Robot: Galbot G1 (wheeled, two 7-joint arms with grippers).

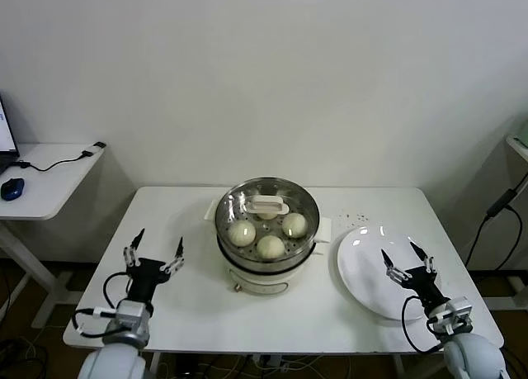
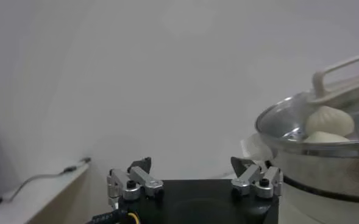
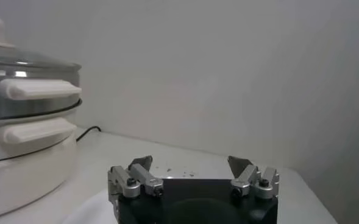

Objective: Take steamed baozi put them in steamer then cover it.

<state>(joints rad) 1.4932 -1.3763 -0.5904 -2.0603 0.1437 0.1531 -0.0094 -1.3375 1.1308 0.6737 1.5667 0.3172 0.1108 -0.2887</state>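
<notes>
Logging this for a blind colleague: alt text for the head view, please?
Steamer mid-table, glass cover on, baozi visible inside. Empty white plate to its right. Left gripper and right gripper both open, holding nothing.

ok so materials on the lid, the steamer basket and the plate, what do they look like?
Cover: clear glass by the look, the baozi show through it; handle looks like matte white plastic.
Steamer: shiny metal, probably stainless steel, with mirror-like reflections on its wall.
Plate: glossy white, ceramic or melamine; a bright highlight shows, but the look leaves it open.
</notes>
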